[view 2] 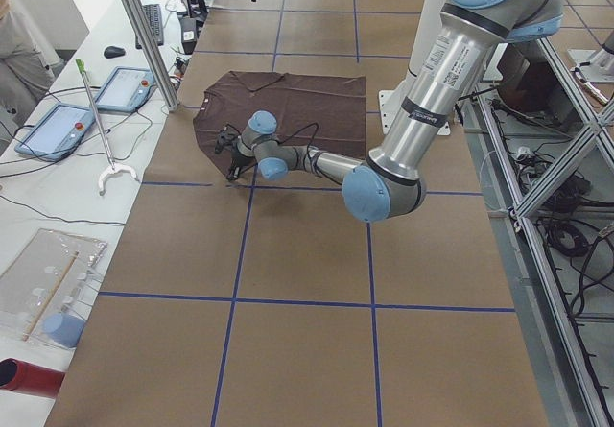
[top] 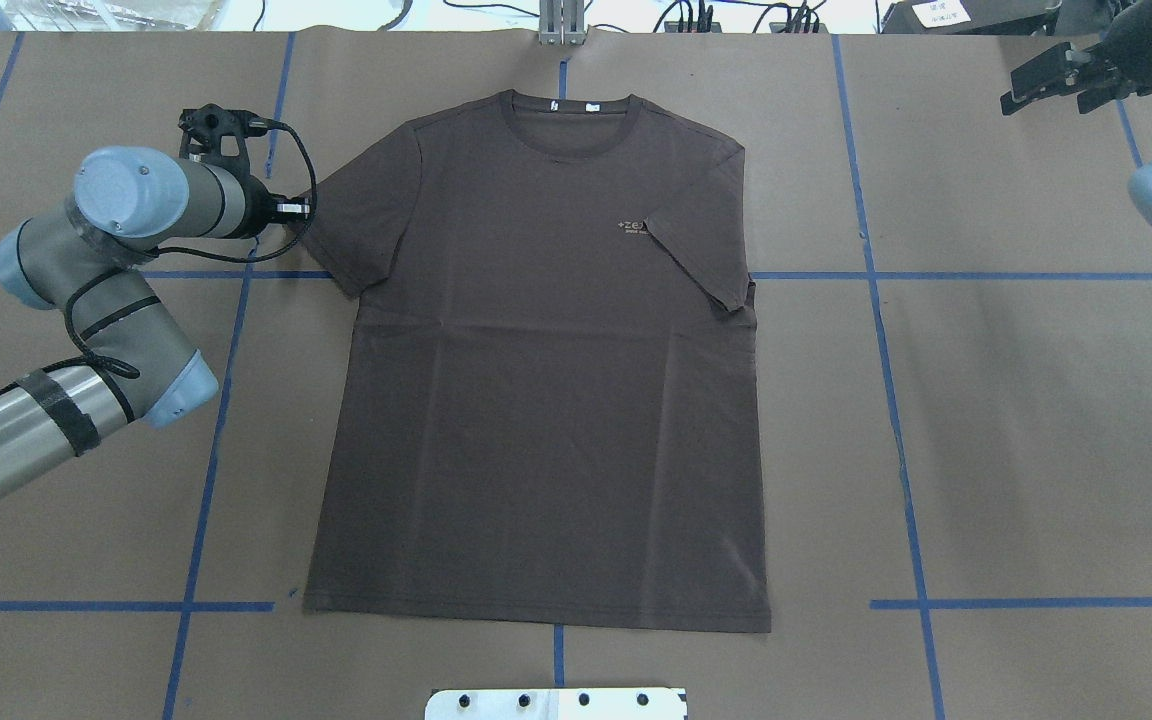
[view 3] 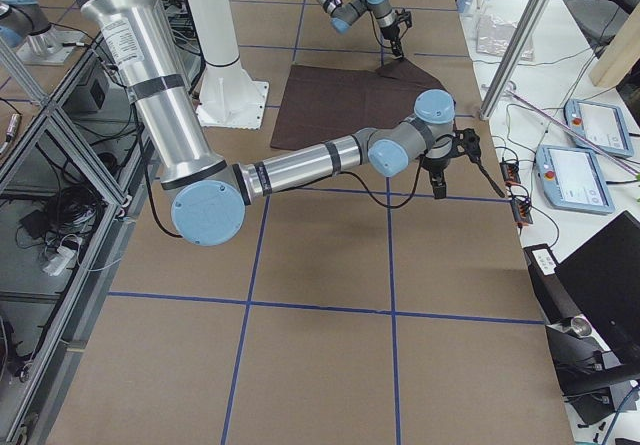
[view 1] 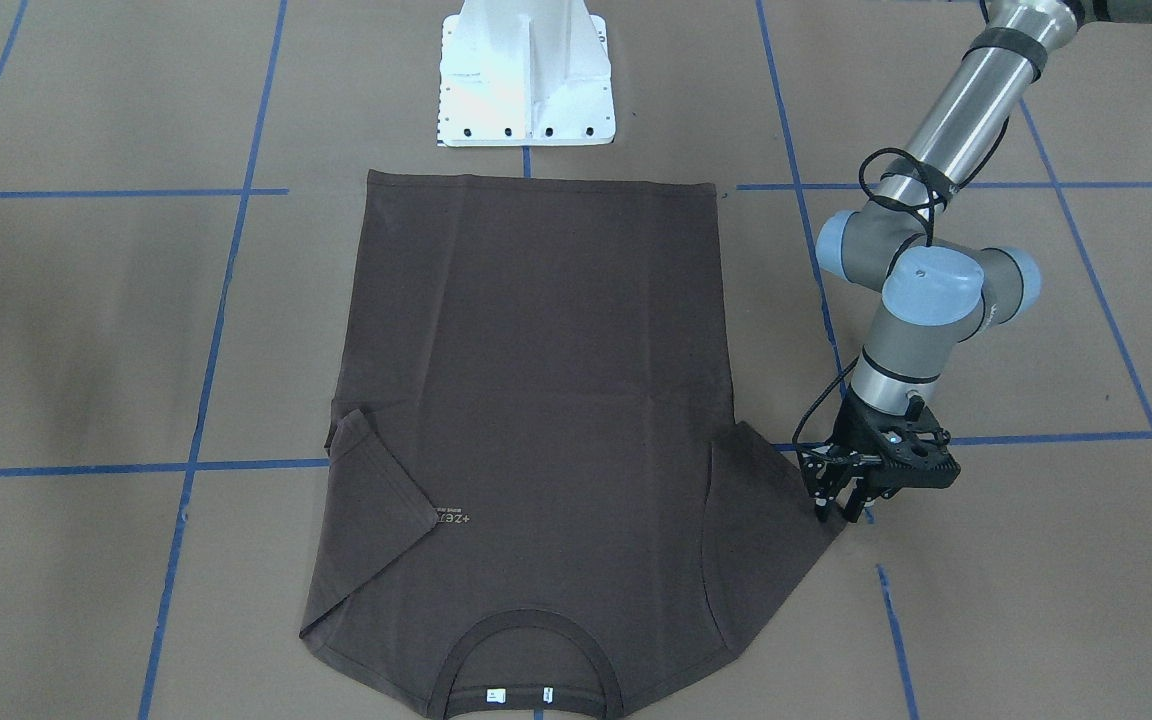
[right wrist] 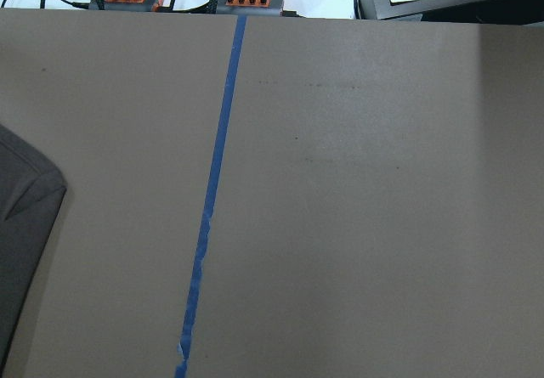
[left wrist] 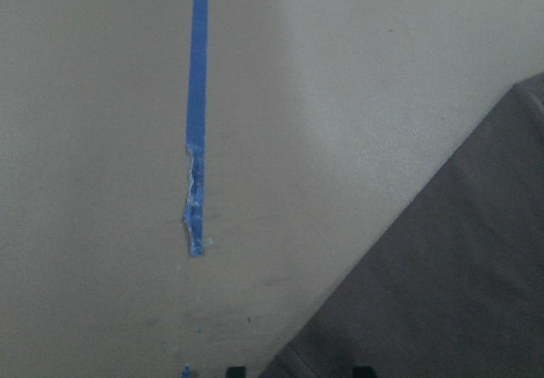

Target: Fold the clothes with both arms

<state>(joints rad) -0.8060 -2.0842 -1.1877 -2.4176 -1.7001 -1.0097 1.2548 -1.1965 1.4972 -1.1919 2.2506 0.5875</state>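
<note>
The dark brown T-shirt (top: 536, 400) lay flat at the centre of the table (top: 1016, 430), collar away from the robot. The left gripper (view 1: 836, 514) stood, fingers apart, at the tip of the spread sleeve (view 1: 771, 500). The right gripper (top: 1024, 88) hung well apart; its fingers' state could not be told.

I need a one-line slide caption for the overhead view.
Brown T-shirt flat on table, one sleeve folded inward, left gripper at the other sleeve.

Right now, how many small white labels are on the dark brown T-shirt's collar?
2: one small white label, a second label beside it, both on the ribbed round collar; none seems hidden.
</note>
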